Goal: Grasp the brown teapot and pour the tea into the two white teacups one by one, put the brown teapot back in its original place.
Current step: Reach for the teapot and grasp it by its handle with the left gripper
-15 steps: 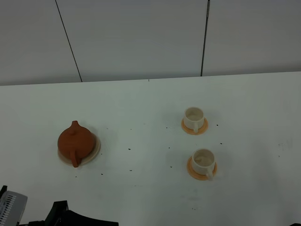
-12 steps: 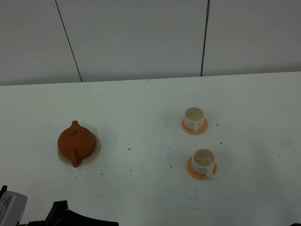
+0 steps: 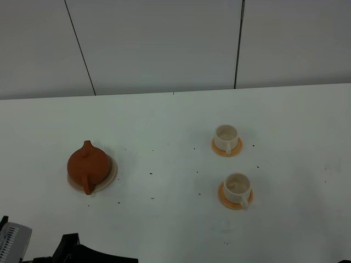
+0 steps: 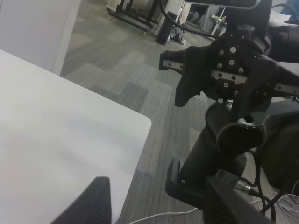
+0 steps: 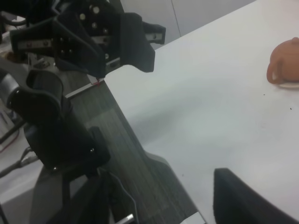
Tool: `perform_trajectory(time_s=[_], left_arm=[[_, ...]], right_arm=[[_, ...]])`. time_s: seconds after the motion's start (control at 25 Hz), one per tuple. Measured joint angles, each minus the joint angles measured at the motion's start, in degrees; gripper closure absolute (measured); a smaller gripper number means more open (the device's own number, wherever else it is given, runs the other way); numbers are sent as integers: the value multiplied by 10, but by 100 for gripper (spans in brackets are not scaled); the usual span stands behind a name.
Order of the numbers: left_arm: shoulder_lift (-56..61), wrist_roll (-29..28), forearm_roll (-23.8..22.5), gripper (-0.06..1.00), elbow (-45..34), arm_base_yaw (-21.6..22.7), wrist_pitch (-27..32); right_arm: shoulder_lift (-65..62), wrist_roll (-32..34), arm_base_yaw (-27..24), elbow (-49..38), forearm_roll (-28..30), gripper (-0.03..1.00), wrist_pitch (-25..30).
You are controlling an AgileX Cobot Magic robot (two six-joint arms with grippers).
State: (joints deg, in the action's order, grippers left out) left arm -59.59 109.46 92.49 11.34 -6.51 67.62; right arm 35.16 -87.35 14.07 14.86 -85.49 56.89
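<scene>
Plainly, the left gripper (image 4: 159, 191) has its two dark fingers (image 4: 96, 205) spread wide, with nothing between them and nothing touching them. It hangs just past the corner of the white table (image 3: 164, 230), over grey carpet (image 4: 140, 93), well away from the plate (image 3: 112, 174). The right gripper (image 5: 161, 191) is parted too. One finger (image 5: 247, 200) shows clearly above the table edge, while the other is a dark shape that blends into the arm base (image 5: 56, 140) behind it. The gap between them holds only floor and table. It grips nothing and is also well apart from the plate.

The teapot (image 3: 88, 163) sits upright on the plate and covers most of it, so only a pale crescent of rim shows on the side toward the cups. Its long axis, spout to handle, runs from the wall (image 3: 164, 44) to the table's near edge. The short spout points away toward the wall, and the handle points back toward the arms.

Two cups stand well apart from the plate, on the left arm's side. The farther cup (image 3: 226, 136) rests on one orange saucer (image 3: 237, 147) and the nearer cup (image 3: 237, 186) on another (image 3: 224, 198). Both cup handles turn toward the near edge.
</scene>
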Motion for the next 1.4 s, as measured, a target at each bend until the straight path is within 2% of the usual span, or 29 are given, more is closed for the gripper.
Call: perform_trajectory(time_s=[0.24,0.32,0.44,0.52,0.6,0.72,0.84,0.96,1.08,1.2,1.28,1.4], left_arm=[[0,0,58,44,0,0,0],[0,0,60,44,0,0,0],[0,0,60,44,0,0,0],[0,0,60,44,0,0,0],[0,0,60,44,0,0,0],[0,0,60,44,0,0,0],[0,1,60,44,0,0,0],[0,1,60,44,0,0,0],[0,1,60,44,0,0,0],[0,1,60,44,0,0,0],[0,1,60,45,0,0,0],[0,1,60,45,0,0,0]], right_arm=[[0,5,0,17,-43,61,-17],[0,5,0,45,-44,68,-31],[0,13,0,95,-31,79,-75],[0,36,0,127,5,86,-116],[-6,79,0,156,72,94,-160],[-37,195,0,174,198,97,-224],[-94,355,0,175,357,98,-269],[-160,565,0,175,543,98,-272],[-220,782,0,175,764,98,-232],[-270,958,0,175,930,98,-144],[-300,1012,0,175,983,98,-85],[-334,1021,0,175,994,98,-37]])
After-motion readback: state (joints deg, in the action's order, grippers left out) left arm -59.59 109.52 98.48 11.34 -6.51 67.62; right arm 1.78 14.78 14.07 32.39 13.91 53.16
